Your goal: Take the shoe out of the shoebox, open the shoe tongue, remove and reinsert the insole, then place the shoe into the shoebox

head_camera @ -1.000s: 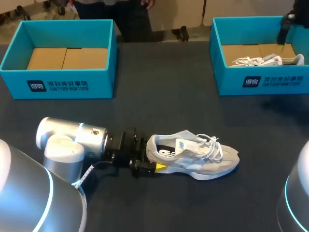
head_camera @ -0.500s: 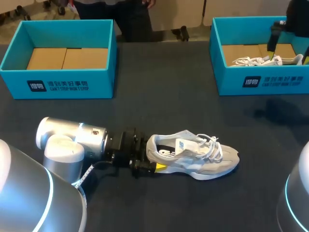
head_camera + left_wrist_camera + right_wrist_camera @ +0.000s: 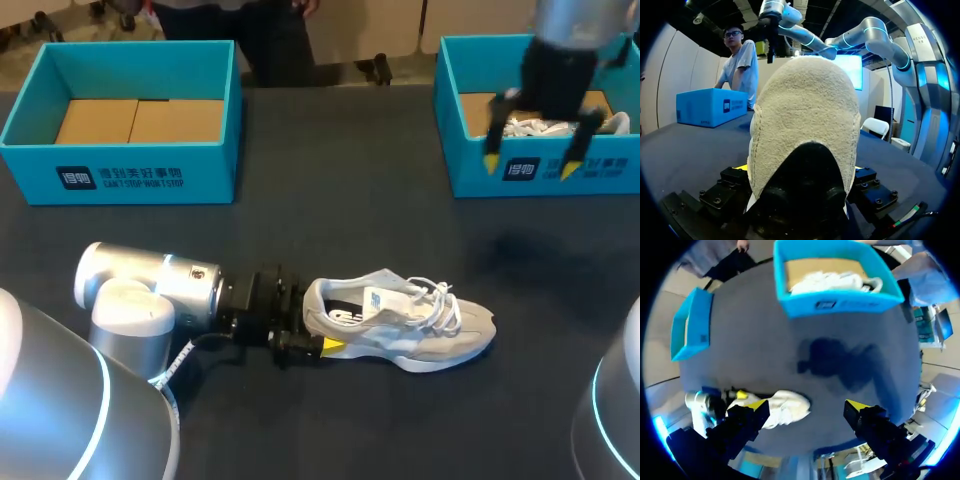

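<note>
A grey and white shoe stands upright on the dark table, toe to the right, laces and tongue on top. My left gripper is at its heel, one yellow tip showing on the near side. In the left wrist view the heel fills the space between both fingers of the left gripper, which press its two sides. My right gripper hangs open and empty above the front wall of the right shoebox. In the right wrist view the shoe lies far below the right gripper.
The right shoebox holds a second white shoe, also seen in the right wrist view. An empty blue shoebox stands at the back left. Bare table stretches between the boxes and the shoe.
My right gripper has come from the back right corner of the right box, leftward and forward, and now hangs over its front wall. The left arm and the shoe have not moved.
</note>
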